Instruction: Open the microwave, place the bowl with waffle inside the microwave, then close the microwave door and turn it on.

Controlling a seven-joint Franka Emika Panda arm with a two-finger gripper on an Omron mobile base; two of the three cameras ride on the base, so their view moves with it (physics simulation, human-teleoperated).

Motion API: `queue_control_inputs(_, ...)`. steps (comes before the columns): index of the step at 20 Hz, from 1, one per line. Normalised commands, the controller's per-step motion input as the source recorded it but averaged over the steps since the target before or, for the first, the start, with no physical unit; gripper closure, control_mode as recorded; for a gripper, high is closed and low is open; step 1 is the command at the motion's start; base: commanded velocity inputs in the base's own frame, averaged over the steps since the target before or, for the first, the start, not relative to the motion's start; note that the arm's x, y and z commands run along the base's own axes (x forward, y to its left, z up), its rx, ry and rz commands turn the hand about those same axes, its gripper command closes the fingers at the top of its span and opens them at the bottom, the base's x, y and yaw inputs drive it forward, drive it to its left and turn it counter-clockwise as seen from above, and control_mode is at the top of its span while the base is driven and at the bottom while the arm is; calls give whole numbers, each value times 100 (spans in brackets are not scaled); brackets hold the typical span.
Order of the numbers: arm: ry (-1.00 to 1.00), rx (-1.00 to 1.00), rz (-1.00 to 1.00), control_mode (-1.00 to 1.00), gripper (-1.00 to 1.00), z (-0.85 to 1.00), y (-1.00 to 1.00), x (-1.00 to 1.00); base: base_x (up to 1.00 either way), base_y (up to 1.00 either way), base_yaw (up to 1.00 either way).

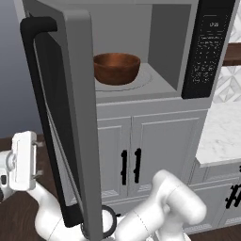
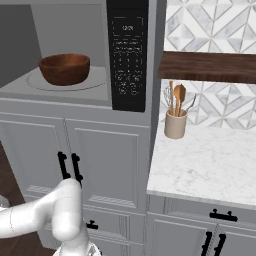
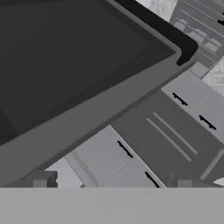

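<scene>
Left base view: the large built-in grey microwave (image 1: 164, 56) stands open. Its wide grey-framed microwave door (image 1: 70, 117), with dark tinted window and long black bar handle, is swung out toward the camera on the left. The round, glossy reddish-brown wooden bowl (image 1: 116, 68) sits on the round turntable inside the light grey cavity, left of centre. I cannot make out the waffle from this angle. The black keypad panel (image 1: 207, 47) runs down the right of the cavity. My white arm bends low in front of the grey panelled cabinet doors (image 1: 141, 155); my hand is at the left edge, outside the open door.

Right base view: the bowl (image 2: 65, 68) rests on the turntable in the cavity, apart from the walls. The keypad panel (image 2: 127, 55) is just right of it. Further right, a beige utensil crock (image 2: 175, 123) holding wooden spoons and a whisk stands on the white marble countertop (image 2: 210, 165), beneath a dark wooden shelf (image 2: 210, 67).

Hand view: the door's dark window (image 3: 65, 57) and grey frame lie close ahead, with cabinet fronts beyond. Of my tool (image 3: 112, 183), two small tips rise at the bottom, set wide apart, gripping nothing.
</scene>
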Motion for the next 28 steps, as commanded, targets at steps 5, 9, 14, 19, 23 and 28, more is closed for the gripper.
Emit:
queue_control_inputs(5,0,-14,-1,-100,-100,20,79,-5,0,0,0)
queue_control_inputs(9,0,-2,-3,-100,-100,55,19,-21,0,0,0)
queue_control_inputs(14,0,1,-11,-100,-100,29,-51,-54,0,0,0)
queue_control_inputs(19,0,7,-12,-100,-100,10,-88,-41,0,0,0)
queue_control_inputs(23,1,11,-9,-100,-100,38,-96,-19,0,0,0)
queue_control_inputs(28,5,5,-1,-100,-100,35,-90,-15,0,0,0)
